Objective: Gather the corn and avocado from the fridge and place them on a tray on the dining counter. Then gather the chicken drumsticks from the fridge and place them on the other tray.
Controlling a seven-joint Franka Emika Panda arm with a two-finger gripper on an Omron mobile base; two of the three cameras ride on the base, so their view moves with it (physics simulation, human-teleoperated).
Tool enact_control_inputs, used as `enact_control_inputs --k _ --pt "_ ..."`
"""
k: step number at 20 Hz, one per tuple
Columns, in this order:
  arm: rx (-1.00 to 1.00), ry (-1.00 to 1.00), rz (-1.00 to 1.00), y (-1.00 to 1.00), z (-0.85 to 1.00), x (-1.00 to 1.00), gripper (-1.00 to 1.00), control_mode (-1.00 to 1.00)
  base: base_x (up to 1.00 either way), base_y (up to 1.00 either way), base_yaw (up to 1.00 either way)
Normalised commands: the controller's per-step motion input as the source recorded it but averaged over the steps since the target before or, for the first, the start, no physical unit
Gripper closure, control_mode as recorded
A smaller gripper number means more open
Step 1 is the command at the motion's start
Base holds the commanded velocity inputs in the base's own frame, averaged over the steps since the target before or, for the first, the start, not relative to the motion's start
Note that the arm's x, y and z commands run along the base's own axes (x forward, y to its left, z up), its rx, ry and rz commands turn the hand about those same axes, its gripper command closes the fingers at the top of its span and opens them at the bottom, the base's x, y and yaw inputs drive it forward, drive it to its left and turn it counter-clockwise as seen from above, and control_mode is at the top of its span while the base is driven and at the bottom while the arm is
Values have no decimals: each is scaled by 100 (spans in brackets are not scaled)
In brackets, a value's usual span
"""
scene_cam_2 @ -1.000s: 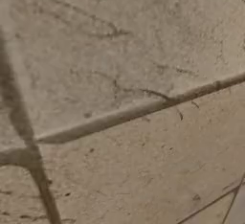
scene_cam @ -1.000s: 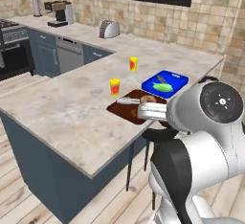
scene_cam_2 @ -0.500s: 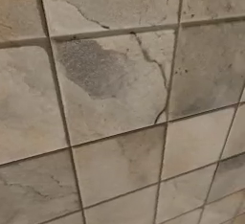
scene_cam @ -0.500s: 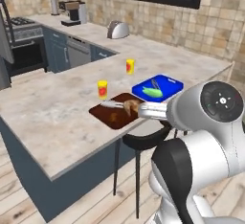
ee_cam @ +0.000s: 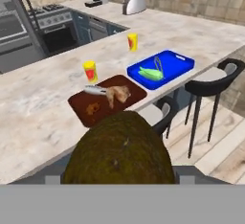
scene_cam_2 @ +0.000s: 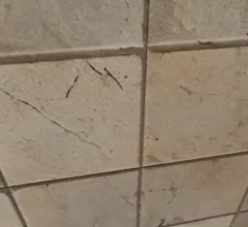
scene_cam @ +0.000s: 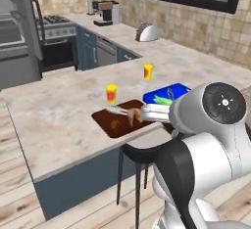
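My jaws grip the avocado (ee_cam: 118, 149), a dark green-brown round that sits right between them. Ahead of it on the dining counter (ee_cam: 43, 94) the brown tray (ee_cam: 108, 99) holds the chicken drumsticks (ee_cam: 116, 94). Beyond, to the right, the blue tray (ee_cam: 181, 65) carries the corn (ee_cam: 150, 74).

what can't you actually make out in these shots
- Gripper fingertips: hand view, hidden behind the brown-green avocado at the bottom.
- Blue tray: left base view, near end covered by the arm.
- Counter and trays: right base view shows wall tiles up close.
- Brown tray: small item beside the drumstick too small to name.
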Motion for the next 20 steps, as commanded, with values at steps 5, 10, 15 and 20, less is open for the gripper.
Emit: enact_control_inputs --k 5,10,15,20 --pt "0 0 0 0 0 0 100 100 11 -69 35" --pt "0 0 0 0 0 0 100 100 13 -67 35" --pt "0 0 0 0 0 0 100 100 14 -68 35" --pt "0 0 0 0 0 0 100 100 22 -74 31"
